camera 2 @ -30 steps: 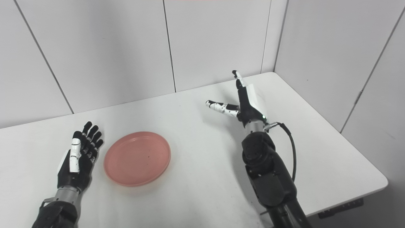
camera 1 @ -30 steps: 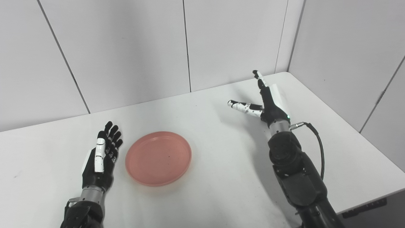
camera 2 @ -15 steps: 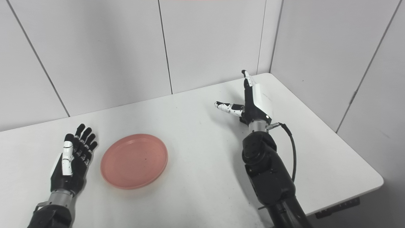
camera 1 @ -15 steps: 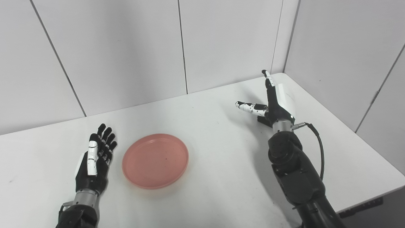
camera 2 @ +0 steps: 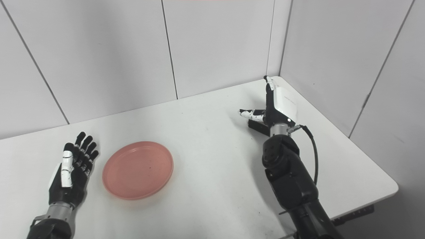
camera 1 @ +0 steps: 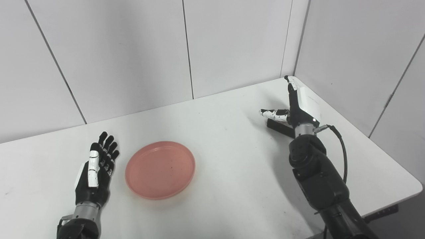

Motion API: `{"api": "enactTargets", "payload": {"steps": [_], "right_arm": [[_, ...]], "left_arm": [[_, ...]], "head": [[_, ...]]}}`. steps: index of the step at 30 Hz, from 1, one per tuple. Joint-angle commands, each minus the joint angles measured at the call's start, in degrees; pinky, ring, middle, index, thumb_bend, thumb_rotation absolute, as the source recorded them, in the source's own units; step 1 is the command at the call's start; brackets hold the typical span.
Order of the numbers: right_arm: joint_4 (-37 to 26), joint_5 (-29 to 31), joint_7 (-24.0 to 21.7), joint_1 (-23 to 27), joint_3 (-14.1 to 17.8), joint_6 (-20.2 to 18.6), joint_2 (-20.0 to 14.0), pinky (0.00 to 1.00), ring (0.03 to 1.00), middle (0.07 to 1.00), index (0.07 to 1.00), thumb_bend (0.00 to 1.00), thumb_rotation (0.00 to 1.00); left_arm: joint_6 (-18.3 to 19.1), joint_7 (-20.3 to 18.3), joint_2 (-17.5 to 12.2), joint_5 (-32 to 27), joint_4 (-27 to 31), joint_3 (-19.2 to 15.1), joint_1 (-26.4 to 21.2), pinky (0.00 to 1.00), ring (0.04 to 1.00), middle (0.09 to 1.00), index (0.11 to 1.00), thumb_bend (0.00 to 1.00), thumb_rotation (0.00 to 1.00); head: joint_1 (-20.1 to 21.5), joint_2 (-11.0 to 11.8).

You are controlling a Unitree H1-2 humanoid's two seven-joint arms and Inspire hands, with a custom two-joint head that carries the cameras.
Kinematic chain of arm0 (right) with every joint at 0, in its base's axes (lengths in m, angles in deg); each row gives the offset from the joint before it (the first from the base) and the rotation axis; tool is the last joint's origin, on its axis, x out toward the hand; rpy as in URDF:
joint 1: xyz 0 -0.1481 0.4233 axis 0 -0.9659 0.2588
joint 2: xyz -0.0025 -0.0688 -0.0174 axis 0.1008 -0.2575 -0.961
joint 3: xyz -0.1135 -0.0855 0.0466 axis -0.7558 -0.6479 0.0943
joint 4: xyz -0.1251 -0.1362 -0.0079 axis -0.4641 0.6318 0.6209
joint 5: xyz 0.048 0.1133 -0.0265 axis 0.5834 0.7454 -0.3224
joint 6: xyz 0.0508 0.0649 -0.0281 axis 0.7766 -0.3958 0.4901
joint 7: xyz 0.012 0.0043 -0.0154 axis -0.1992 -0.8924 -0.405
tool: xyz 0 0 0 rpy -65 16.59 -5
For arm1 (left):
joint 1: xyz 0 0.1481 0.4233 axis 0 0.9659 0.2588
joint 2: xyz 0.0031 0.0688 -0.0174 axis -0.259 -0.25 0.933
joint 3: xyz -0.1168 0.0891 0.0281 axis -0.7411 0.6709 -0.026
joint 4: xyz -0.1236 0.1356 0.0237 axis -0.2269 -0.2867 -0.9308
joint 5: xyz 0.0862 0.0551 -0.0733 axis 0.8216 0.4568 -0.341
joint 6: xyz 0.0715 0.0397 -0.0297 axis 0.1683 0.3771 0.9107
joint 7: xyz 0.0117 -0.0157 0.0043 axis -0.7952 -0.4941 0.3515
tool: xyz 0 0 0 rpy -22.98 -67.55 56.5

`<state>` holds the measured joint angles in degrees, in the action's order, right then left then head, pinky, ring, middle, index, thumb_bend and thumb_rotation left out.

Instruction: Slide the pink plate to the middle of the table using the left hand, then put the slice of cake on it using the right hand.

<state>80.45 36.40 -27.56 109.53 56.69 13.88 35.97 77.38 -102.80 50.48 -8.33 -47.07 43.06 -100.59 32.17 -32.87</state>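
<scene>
We saw the pink plate [camera 1: 160,169] sitting on the white table [camera 1: 219,186], left hand [camera 1: 95,172] just beside the plate with fingers spread, holding nothing, right hand [camera 1: 296,108] well away from the plate, fingers apart, dark block [camera 1: 278,126] under it

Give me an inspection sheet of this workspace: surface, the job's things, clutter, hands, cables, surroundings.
Surface: white rectangular table, matte, a few faint marks.
Job's things: round shallow pink plate lying flat left of centre, nothing on it. A dark flat object lies under the right hand, mostly hidden; cannot tell whether it is the cake slice.
Clutter: nothing seen.
Hands: left hand open beside the plate's left edge, not touching it. Right hand open, fingers and thumb spread, raised above the dark object near the far right corner.
Cables: black cable looping from the right wrist along the forearm.
Surroundings: plain pale grey wall panels behind and to the right.
</scene>
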Motion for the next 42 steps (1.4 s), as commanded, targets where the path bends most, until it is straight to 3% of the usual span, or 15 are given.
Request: {"api": "enactTargets", "payload": {"steps": [1,13,22,28,33,35,36,37,39,40,41,42], "right_arm": [[-0.6,-0.8,-0.5,2.3,0.3,-0.1,-1.4,0.93,0.924,0.93,0.909,0.74,0.25],[4.4,0.9,-1.0,2.6,-1.2,1.3,-1.7,0.91,0.915,0.922,0.897,0.74,0.28],[9.9,2.4,0.3,3.2,-2.9,3.3,-1.6,0.78,0.886,0.905,0.88,0.71,0.28],[12.5,5.4,1.3,3.2,-2.7,6.6,-1.5,0.69,0.814,0.869,0.858,0.64,0.17],[13.3,6.3,3.0,2.8,-2.9,9.1,-1.6,0.6,0.72,0.8,0.822,0.61,0.08],[13.6,6.2,4.7,2.7,-2.7,10.0,-1.4,0.54,0.649,0.726,0.768,0.57,0.02],[13.7,6.2,5.5,2.8,-2.6,10.2,-1.3,0.44,0.544,0.587,0.73,0.55,0.01],[13.9,7.0,6.6,2.9,-1.9,11.0,-0.8,0.41,0.508,0.54,0.717,0.55,0.0],[14.1,8.3,7.7,3.0,-1.0,11.9,-0.3,0.27,0.349,0.492,0.65,0.54,0.0],[14.1,8.7,8.1,3.0,-0.7,12.2,-0.1,0.24,0.318,0.483,0.635,0.54,0.0],[14.0,8.7,8.4,3.0,-0.7,12.2,-0.1,0.22,0.289,0.477,0.549,0.53,0.0],[13.8,8.7,8.7,3.0,-0.7,12.1,0.0,0.22,0.292,0.476,0.52,0.52,0.0]], "left_arm": [[0.0,-0.3,-0.1,0.1,-0.4,0.2,2.2,1.0,1.0,1.0,1.0,0.63,1.0],[0.2,-0.4,-0.4,0.7,-0.5,0.6,2.4,1.0,1.0,1.0,1.0,0.64,1.0],[-0.3,-0.8,-0.7,0.7,-0.6,0.9,2.3,1.0,1.0,1.0,1.0,0.66,1.0],[-1.1,-1.2,-0.7,0.2,-2.1,0.6,2.1,1.0,1.0,1.0,1.0,0.68,1.0],[-0.1,-0.8,-0.6,0.5,-0.8,0.7,2.5,1.0,1.0,1.0,1.0,0.67,1.0],[-0.1,-0.8,-0.5,0.5,-0.4,0.8,2.6,1.0,1.0,1.0,1.0,0.68,1.0],[-0.1,-0.8,-0.4,0.5,-0.3,0.8,2.7,1.0,1.0,1.0,1.0,0.69,1.0],[0.1,-0.6,-0.3,0.5,0.2,0.8,2.8,1.0,1.0,1.0,1.0,0.69,1.0],[0.7,-0.3,-0.1,0.6,1.1,0.9,3.0,1.0,1.0,1.0,1.0,0.68,1.0],[1.0,-0.2,-0.1,0.7,1.7,1.0,3.1,1.0,1.0,1.0,1.0,0.68,1.0],[0.9,0.0,-0.1,1.0,1.8,1.1,3.1,1.0,1.0,1.0,1.0,0.66,1.0],[0.6,0.0,-0.1,1.1,1.7,1.1,3.1,1.0,1.0,1.0,1.0,0.66,1.0]], "head": [[0.0,-0.1],[0.0,-0.6],[1.1,-0.8],[0.9,-0.8],[0.5,-1.0],[0.4,-1.1],[0.4,-1.1],[0.3,-1.1],[0.2,-1.2],[0.1,-1.2],[0.0,-1.3],[-0.2,-1.3]]}}
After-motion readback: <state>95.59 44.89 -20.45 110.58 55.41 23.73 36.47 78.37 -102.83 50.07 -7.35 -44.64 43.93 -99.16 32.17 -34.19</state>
